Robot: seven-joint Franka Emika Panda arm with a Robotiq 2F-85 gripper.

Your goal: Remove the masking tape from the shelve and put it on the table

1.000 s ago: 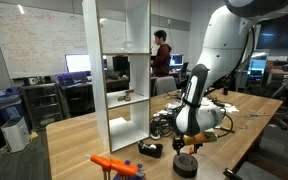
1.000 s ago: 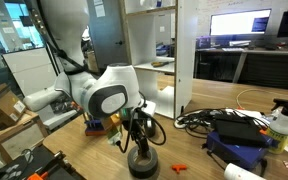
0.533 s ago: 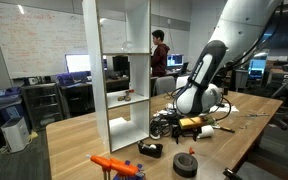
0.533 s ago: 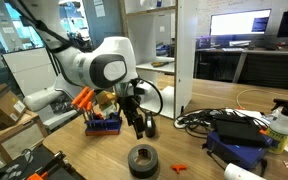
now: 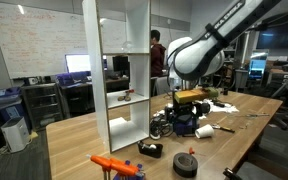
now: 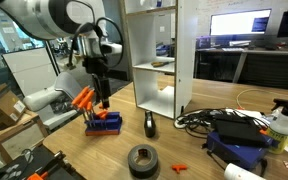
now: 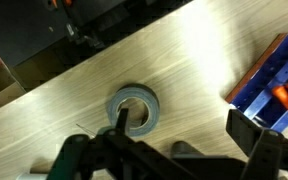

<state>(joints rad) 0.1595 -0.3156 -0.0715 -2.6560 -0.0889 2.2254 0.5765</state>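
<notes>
The masking tape, a dark grey-black roll, lies flat on the light-brown wooden table [image 5: 84, 135] in both exterior views [image 5: 187, 163] [image 6: 142, 159]. In the wrist view the masking tape [image 7: 132, 108] lies below the camera, with its hole facing up. My gripper [image 5: 190, 101] [image 6: 103, 97] is open and empty. It hangs well above the table, away from the roll. In the wrist view its fingers [image 7: 184, 140] are spread, and the left one overlaps the roll's edge in the picture. The white shelve [image 5: 124, 75] [image 6: 166, 50] stands on the table.
A blue box with orange tools [image 6: 104, 122] [image 7: 274, 80] sits to the right of my gripper in the wrist view. A small black item [image 6: 150, 124] lies near the shelve's foot. Black cables [image 6: 209, 118] and a blue device [image 6: 246, 152] lie nearby. An orange-handled tool [image 5: 119, 164] lies at the table's front.
My gripper has let go of the tape, which stays flat on the table. The gripper has risen and moved away towards the blue box.
</notes>
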